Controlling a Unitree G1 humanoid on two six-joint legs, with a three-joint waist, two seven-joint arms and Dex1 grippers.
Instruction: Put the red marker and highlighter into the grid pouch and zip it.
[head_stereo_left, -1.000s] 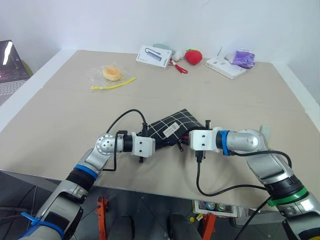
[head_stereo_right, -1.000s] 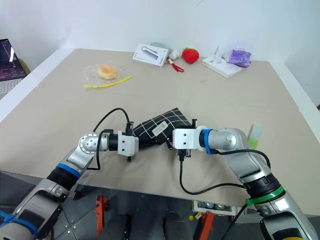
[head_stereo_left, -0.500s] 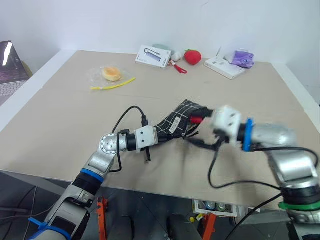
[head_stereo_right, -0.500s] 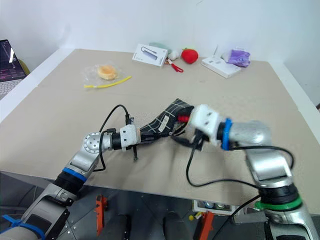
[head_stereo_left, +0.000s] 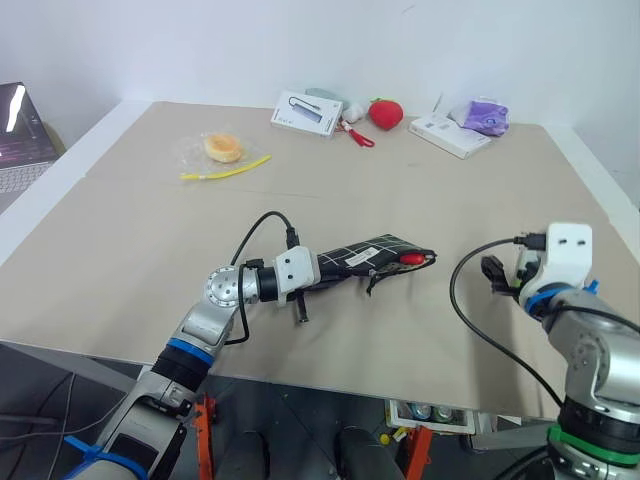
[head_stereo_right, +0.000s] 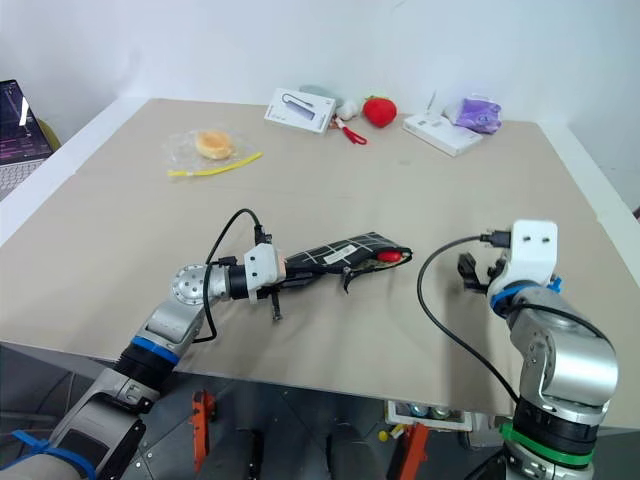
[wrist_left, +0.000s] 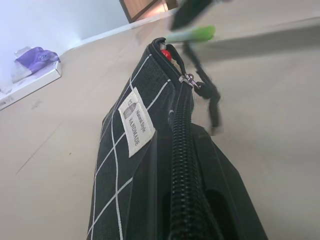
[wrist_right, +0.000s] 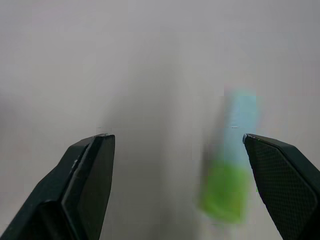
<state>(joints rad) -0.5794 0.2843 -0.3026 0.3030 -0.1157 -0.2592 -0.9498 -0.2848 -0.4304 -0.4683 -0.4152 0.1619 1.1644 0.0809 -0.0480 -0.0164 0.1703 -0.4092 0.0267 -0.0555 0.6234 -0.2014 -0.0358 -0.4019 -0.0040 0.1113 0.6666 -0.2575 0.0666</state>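
Note:
My left gripper (head_stereo_left: 312, 272) is shut on the near end of the grid pouch (head_stereo_left: 368, 256), black with white lines and a white label (wrist_left: 136, 120). The pouch is held edge-up, low over the table, zipper on top. Its far end is open, and the red end of the red marker (head_stereo_left: 411, 258) shows inside it. The zipper pull (wrist_left: 189, 79) and its cord hang just short of the opening. To the right, my right gripper (wrist_right: 175, 137) hangs open above the highlighter (wrist_right: 229, 175), which lies on the table with its green end nearest.
Along the back of the table (head_stereo_left: 150, 230) lie a bagged bun (head_stereo_left: 223, 147), a white box (head_stereo_left: 308, 112), red-handled scissors (head_stereo_left: 357, 133), a strawberry toy (head_stereo_left: 387, 113) and a second white box (head_stereo_left: 452, 135) with a purple item. A laptop (head_stereo_left: 20, 140) sits off the left edge.
My right gripper left the pouch mouth, swung far to the right and opened. The marker now sits in the pouch. The left gripper rolled the pouch edge-up.

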